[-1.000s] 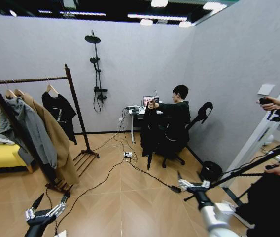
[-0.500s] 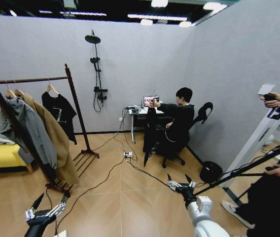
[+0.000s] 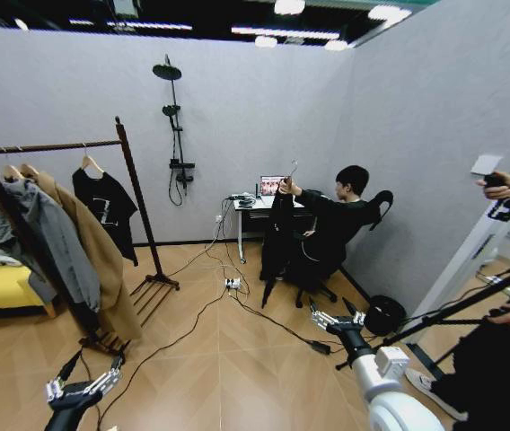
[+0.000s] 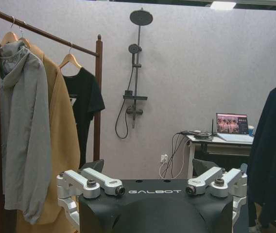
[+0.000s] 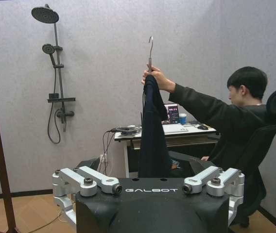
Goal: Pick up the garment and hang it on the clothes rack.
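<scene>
Garment point(image 5: 153, 131) now hangs higher from the person's hand point(image 5: 153, 77); your right gripper point(image 3: 336, 320), fingers apart, has advanced toward it.

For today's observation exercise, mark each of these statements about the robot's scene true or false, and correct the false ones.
1. The long plain black cloth garment is held up on its hanger by a seated person's hand. True.
2. The right claw is shut on the garment. False: it is open and apart from the garment, low over the floor.
3. A tan coat hangs on the dark reddish-brown wooden clothes rack. True.
4. The left claw holds a hanger. False: it is open and empty, low near the rack's foot.
5. A black T-shirt with a white chest graphic lies on the floor. False: it hangs on the rack's rail.
</scene>
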### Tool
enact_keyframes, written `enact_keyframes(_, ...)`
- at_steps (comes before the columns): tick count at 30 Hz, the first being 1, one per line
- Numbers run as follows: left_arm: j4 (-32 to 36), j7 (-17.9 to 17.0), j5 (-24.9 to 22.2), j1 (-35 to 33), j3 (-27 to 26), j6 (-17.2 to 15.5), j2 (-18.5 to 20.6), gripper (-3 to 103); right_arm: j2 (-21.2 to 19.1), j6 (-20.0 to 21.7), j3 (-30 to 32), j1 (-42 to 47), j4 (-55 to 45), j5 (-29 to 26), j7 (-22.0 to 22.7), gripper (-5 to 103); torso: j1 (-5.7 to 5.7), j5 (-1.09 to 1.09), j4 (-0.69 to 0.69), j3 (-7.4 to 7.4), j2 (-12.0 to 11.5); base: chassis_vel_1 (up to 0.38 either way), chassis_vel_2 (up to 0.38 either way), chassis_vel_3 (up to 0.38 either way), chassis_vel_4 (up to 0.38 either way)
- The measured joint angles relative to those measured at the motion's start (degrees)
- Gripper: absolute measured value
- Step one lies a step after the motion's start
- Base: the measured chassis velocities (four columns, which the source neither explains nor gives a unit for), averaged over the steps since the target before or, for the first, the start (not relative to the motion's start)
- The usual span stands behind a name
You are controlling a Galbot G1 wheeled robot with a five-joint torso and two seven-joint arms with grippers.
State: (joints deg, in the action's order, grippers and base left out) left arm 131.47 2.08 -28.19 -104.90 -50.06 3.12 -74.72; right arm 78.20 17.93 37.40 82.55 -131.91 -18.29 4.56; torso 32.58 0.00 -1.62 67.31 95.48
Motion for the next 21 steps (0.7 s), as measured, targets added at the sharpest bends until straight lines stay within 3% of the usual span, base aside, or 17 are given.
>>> enact_keyframes(21, 0.00, 0.00, 0.00, 0.01, 0.00, 0.00, 0.01, 100, 0.08, -0.62, -0.11, -0.71, 0.65, -0.26, -0.46, 100, 0.01, -0.02, -0.01, 0.00, -0.01, -0.269, 0.264, 0.273, -0.276)
